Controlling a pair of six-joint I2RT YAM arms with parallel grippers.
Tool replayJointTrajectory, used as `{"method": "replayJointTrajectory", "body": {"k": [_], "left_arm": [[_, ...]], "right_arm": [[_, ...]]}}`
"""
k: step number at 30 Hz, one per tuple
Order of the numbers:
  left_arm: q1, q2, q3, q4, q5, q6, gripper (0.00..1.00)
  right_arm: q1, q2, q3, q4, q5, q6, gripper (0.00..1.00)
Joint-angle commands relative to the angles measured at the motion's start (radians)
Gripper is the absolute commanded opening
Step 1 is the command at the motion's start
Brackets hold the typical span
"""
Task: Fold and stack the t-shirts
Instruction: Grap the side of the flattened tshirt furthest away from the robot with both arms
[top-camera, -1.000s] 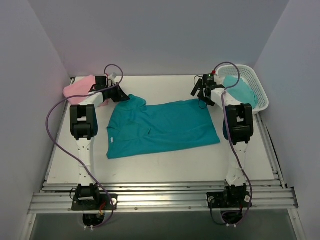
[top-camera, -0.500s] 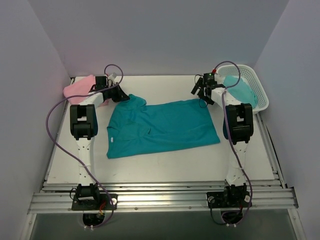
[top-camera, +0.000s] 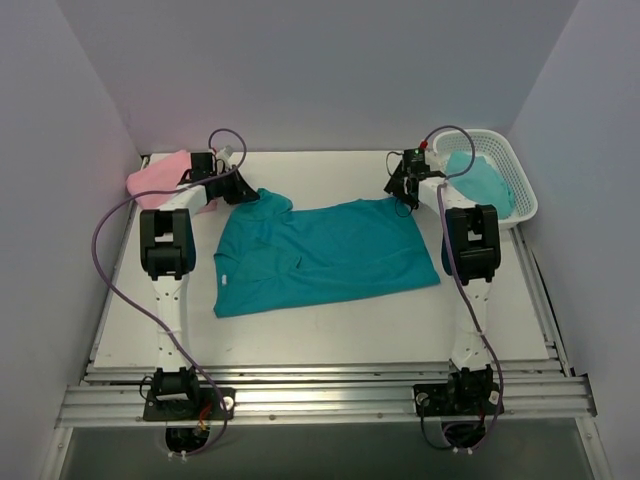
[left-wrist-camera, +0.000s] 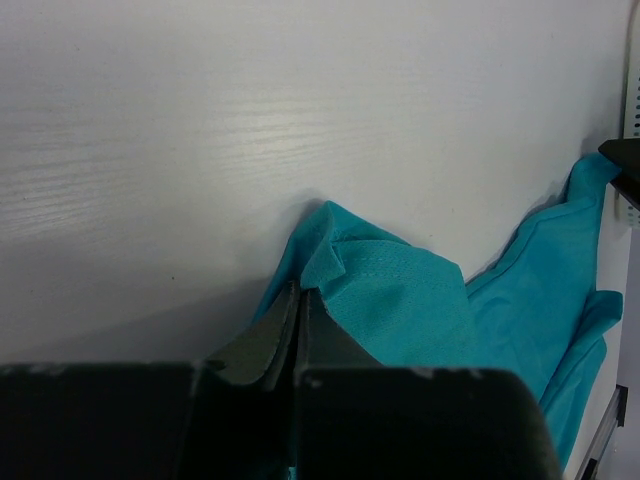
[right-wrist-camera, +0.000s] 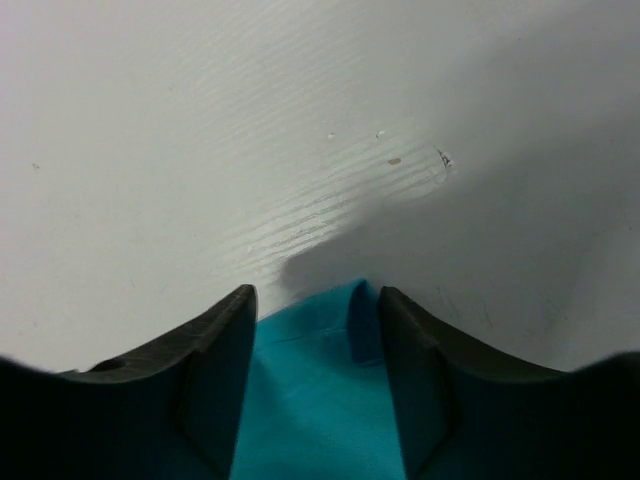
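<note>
Pale lilac walls (top-camera: 300, 70) close in a white table (top-camera: 330, 335), and on it the teal t-shirt (top-camera: 320, 255) lies spread nearly flat in the middle, its length running left to right. The pink t-shirt (top-camera: 155, 180) sits folded in the far left corner, right beside the left hand. At the far right a white basket (top-camera: 527, 205) holds a teal cloth (top-camera: 485, 180), which may be another shirt; we cannot tell from this far off.

We judge the step in hand to be taking hold of the teal t-shirt's far edge for its first fold. The left hand (left-wrist-camera: 298, 292) has its fingers pressed together, with a small peak of teal cloth caught at their tips at the shirt's far left corner. The right hand (right-wrist-camera: 315, 292) is down at the far right corner with its fingers apart, one on each side of the cloth's tip, not gripping it yet.

The next move calls for the right hand to close squarely on that corner, deep enough that the thin cloth does not slip out. Both hands would then lift together and carry the far edge toward the near edge, keeping the cloth taut between them so it lands without creases. The pink t-shirt is already folded, so we place the task past its start.
</note>
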Motion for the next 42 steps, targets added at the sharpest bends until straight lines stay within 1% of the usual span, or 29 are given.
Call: {"method": "replayJointTrajectory", "body": {"k": [1,4,7,9,12,13,15,23,26,29,32,34,38,42], "left_arm": [[0.007,-0.031,-0.003,0.007,-0.011,0.016,0.02],[0.007,-0.028,0.000,0.004,-0.012,0.017,0.02],[0.007,-0.026,0.005,-0.002,-0.011,0.019,0.02],[0.007,-0.024,0.006,-0.005,-0.012,0.019,0.02],[0.007,-0.023,0.010,-0.008,-0.012,0.020,0.02],[0.007,-0.023,0.010,-0.008,-0.011,0.020,0.02],[0.007,-0.023,0.010,-0.011,-0.011,0.022,0.02],[0.007,-0.031,0.006,0.002,-0.012,0.023,0.02],[0.007,-0.058,-0.026,0.022,-0.026,0.019,0.02],[0.004,-0.112,-0.055,0.024,-0.048,0.026,0.02],[0.001,-0.194,-0.087,0.001,-0.080,0.063,0.02],[0.002,-0.218,-0.095,-0.010,-0.080,0.069,0.02],[0.005,-0.279,-0.130,-0.019,-0.054,0.077,0.02],[0.007,-0.368,-0.187,-0.025,-0.069,0.097,0.02]], "right_arm": [[0.008,0.025,0.022,-0.025,-0.024,-0.004,0.44],[0.010,0.020,0.019,-0.025,-0.021,-0.009,0.24],[0.008,0.016,0.015,-0.028,-0.013,-0.012,0.17],[0.007,0.009,0.010,-0.030,-0.012,-0.012,0.17],[0.007,0.002,0.004,-0.031,-0.008,-0.015,0.11],[0.007,-0.001,-0.002,-0.031,-0.007,-0.015,0.06],[0.005,-0.012,-0.005,-0.040,-0.001,-0.016,0.00],[-0.015,-0.129,-0.088,-0.017,0.025,-0.018,0.00],[-0.016,-0.176,-0.090,-0.036,0.048,-0.025,0.00],[-0.018,-0.218,-0.082,-0.043,0.062,-0.042,0.00],[-0.021,-0.210,0.013,-0.103,0.087,-0.059,0.00],[-0.022,-0.205,0.034,-0.116,0.084,-0.064,0.00],[-0.024,-0.205,0.048,-0.122,0.068,-0.064,0.00],[-0.024,-0.222,0.030,-0.119,0.059,-0.064,0.00]]}}
